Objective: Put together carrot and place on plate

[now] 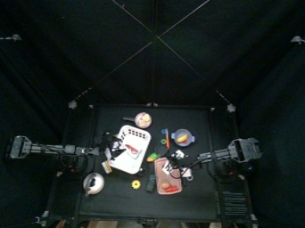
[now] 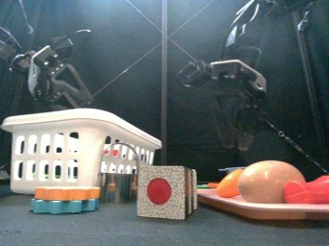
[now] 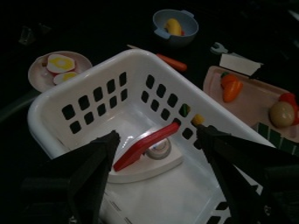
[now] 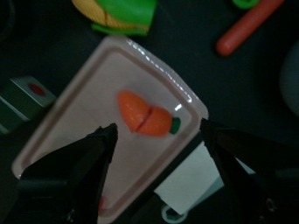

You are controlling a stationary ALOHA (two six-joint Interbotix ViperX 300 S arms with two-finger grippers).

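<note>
A stubby orange carrot half with a green end (image 4: 143, 114) lies on the pink cutting board (image 4: 82, 131); it also shows in the left wrist view (image 3: 232, 85) and the front view (image 2: 229, 183). A utensil with a long orange handle lies on the table beyond the board, next to the white basket (image 3: 172, 61). My right gripper (image 4: 163, 175) is open and empty above the board, close over the carrot half. My left gripper (image 3: 152, 166) is open and empty over the white basket (image 3: 93, 96). A white toy iron with a red handle (image 3: 146, 146) lies inside the basket.
A plate holding an egg (image 3: 59, 66) and a blue bowl (image 3: 176, 22) stand beyond the basket. A round tan vegetable (image 2: 270, 181) and red pieces (image 2: 311, 190) share the board. A card box (image 2: 164, 190) and an orange and teal stack (image 2: 67, 197) stand at the front.
</note>
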